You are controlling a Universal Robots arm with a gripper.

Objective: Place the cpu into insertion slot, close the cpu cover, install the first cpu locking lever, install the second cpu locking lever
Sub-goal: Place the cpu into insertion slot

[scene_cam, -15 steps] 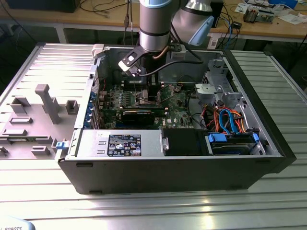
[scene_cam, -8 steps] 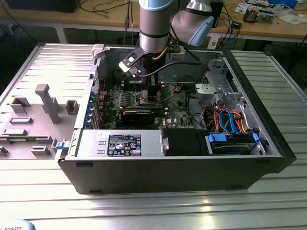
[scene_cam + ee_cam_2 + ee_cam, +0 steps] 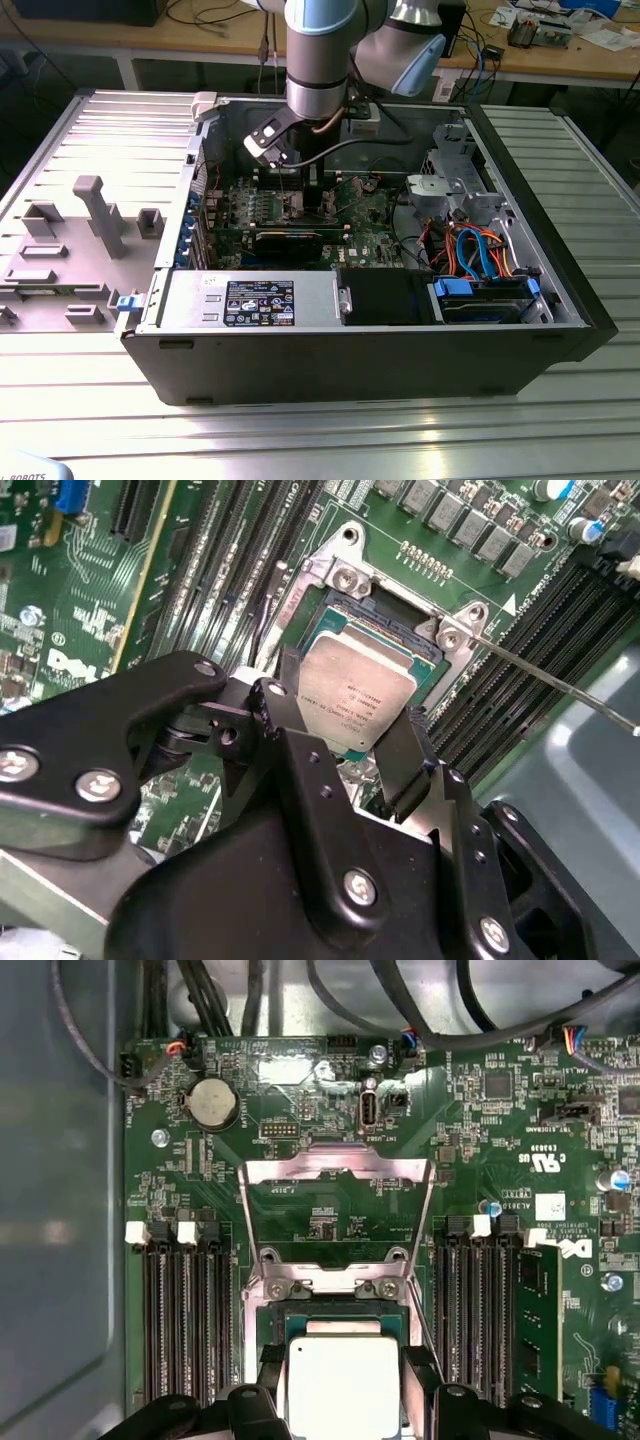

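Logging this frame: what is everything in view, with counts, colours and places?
computer case: one, black, open on the metal table
insertion slot: one, dark, silver-rimmed, on the green circuit board
cpu: one, silvery-grey, at the slot
cpu cover: one, silver, open beside the slot
locking lever: one seen, silver rod, off the slot's corner
memory slots: two banks, black, flanking the slot
coin battery: one, silver, on the board
fixture tray: one, grey, at the exterior view's left of the case
arm: one, grey and light blue, reaching into the case
gripper: one, black, jaws closed on the cpu's sides
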